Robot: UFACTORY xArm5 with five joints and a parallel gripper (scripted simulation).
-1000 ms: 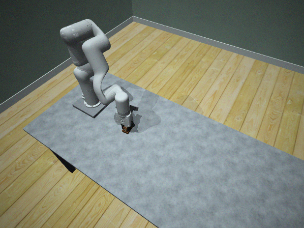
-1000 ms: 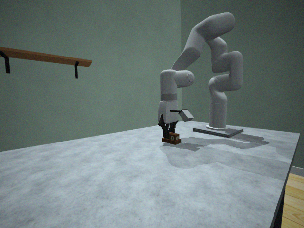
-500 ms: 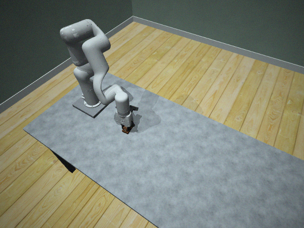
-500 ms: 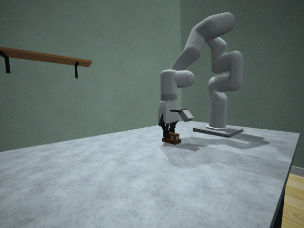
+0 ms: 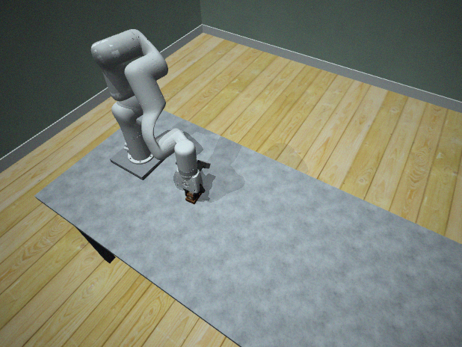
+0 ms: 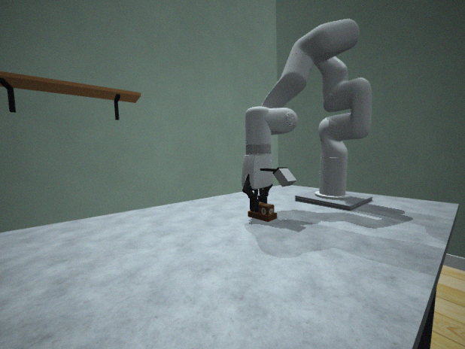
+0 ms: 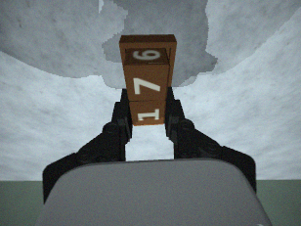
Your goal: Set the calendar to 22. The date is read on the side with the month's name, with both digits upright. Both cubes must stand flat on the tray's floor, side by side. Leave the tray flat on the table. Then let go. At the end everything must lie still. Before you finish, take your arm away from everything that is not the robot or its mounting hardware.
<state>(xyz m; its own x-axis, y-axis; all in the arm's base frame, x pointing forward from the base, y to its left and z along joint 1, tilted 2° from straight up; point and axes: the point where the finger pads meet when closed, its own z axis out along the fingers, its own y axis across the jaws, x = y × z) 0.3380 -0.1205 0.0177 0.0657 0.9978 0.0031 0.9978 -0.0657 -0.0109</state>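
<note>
The gripper (image 7: 147, 118) pinches the near date cube (image 7: 147, 113), marked 1; the far cube (image 7: 148, 57) sits beyond its fingertips

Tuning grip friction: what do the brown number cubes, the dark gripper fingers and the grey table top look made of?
Brown number cubes: probably wood, matte orange-brown faces with white printed digits; no grain visible, so painted plastic is possible. Black gripper fingers, shut on the nearer cube: dull, no shine, likely hard plastic or rubber. Grey table top: mottled and matte, resembling stone or concrete.
</note>
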